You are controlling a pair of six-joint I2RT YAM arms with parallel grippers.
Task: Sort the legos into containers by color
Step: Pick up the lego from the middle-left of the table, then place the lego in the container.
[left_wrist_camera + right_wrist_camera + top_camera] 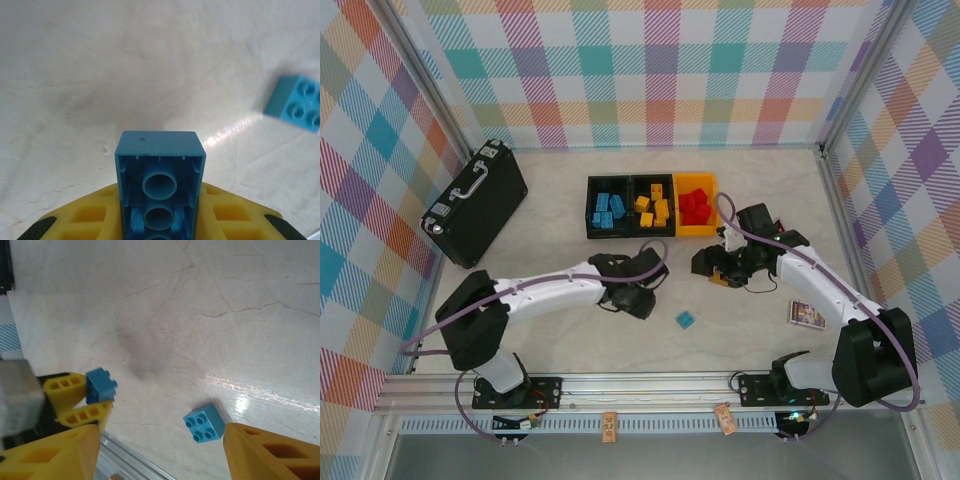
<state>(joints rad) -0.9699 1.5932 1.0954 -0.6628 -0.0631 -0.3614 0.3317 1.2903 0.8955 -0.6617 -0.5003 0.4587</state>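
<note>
My left gripper (160,202) is shut on a blue lego (160,172), held end-on between the yellow fingers (85,217) just above the table. In the right wrist view that same held lego (100,385) shows at the left. A second blue lego (686,320) lies loose on the table, studs up (203,422), to the right of the left gripper (640,297). My right gripper (720,270) hangs open over the table with nothing between its fingers (270,455). Three containers stand in a row: a black one (591,207) with blue legos, a black one (633,205) with yellow-orange legos, a yellow-orange one (714,205) with red legos.
A larger black case (475,203) with a handle lies at the back left. A small printed card (807,314) rests on the table near the right arm. The metal rail (650,385) runs along the near edge.
</note>
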